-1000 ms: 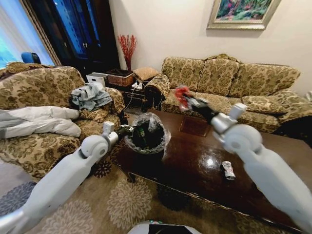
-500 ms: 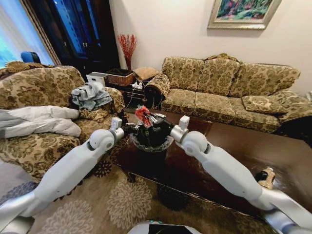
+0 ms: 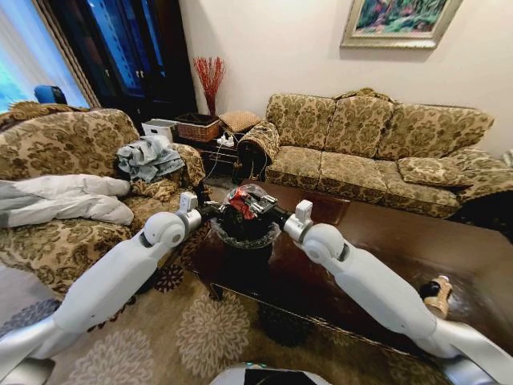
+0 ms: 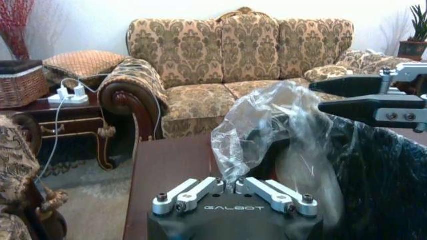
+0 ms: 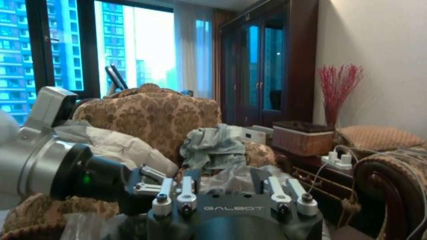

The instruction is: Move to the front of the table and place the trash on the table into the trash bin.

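The trash bin [image 3: 244,238] stands on the left end of the dark table [image 3: 385,233]. My left gripper [image 3: 213,211] is at the bin's near-left rim, shut on the clear liner bag [image 4: 267,125], which rises crumpled from it [image 4: 232,181]. My right gripper [image 3: 252,203] reaches across just above the bin's mouth with a crumpled red can [image 3: 238,198] at its fingertips. In the left wrist view its two black fingers [image 4: 360,107] are parted over the bin's black wall [image 4: 380,170]. A tan bottle-shaped piece [image 3: 438,296] lies on the table's right end.
A patterned sofa [image 3: 377,136] runs behind the table. An armchair [image 3: 72,160] piled with clothes stands to the left. A side table carrying a wicker basket [image 3: 199,128] fills the corner. A floral rug [image 3: 200,329] covers the floor in front.
My right arm swung left across the table with the red can and now is letting it go over the bin, slightly lower than half a second ago. The left gripper stayed at the rim.
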Robot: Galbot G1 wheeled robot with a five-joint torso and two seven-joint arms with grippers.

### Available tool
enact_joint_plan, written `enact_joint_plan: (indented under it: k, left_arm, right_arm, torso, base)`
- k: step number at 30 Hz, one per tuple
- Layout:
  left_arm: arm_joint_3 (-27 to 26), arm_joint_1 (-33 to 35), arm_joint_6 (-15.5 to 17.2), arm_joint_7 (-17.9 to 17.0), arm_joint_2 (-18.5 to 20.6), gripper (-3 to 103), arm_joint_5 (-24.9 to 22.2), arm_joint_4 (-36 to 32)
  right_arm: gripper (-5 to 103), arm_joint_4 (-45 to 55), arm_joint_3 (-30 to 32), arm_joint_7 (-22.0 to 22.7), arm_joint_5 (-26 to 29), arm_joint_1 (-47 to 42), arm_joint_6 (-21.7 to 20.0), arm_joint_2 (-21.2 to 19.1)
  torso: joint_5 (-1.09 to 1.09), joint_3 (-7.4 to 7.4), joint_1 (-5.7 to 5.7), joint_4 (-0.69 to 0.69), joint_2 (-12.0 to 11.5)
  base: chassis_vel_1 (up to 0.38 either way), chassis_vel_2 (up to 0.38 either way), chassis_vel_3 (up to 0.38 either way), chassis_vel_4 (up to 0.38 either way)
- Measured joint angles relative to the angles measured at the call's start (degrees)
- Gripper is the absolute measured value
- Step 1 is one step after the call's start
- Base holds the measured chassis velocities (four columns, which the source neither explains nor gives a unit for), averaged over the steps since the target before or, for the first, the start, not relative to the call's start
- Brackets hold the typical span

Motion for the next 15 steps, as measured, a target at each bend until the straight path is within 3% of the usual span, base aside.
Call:
enact_joint_plan:
  k: [6, 8, 12, 15]
  left_arm:
    - [-0.5, 0.7, 0.1, -0.7, -0.3, 3, 0.0, -0.7]
    - [-1.4, 1.7, 0.1, -1.2, -0.4, 3, 0.3, -1.2]
    - [-2.5, 2.8, 0.0, -1.4, -0.5, 3, 0.9, -1.8]
    - [-4.1, 4.2, -0.3, -1.9, -0.5, 3, 2.5, -2.7]
  right_arm:
    - [71, 2.6, 4.2, 1.5, 2.4, -1.1, 0.2, -1.1]
    - [82, 5.8, 9.0, 4.1, 3.9, -3.3, 0.1, -3.2]
    - [91, 7.9, 13.6, 7.4, 3.9, -6.4, 0.0, -6.0]
    - [100, 7.5, 22.8, 11.1, 0.9, -13.7, -2.6, -8.4]
  torso:
    - [0.01, 0.0, 0.0, 0.0, 0.0]
    - [-0.01, 0.0, 0.0, 0.0, 0.0]
    - [0.0, 0.0, 0.0, -0.01, 0.0]
    - [0.02, -0.01, -0.01, 0.0, 0.0]
  base:
    - [0.0, 0.0, 0.0, 0.0]
    - [0.0, 0.0, 0.0, 0.0]
    - [0.0, 0.0, 0.0, 0.0]
    - [0.0, 0.0, 0.0, 0.0]
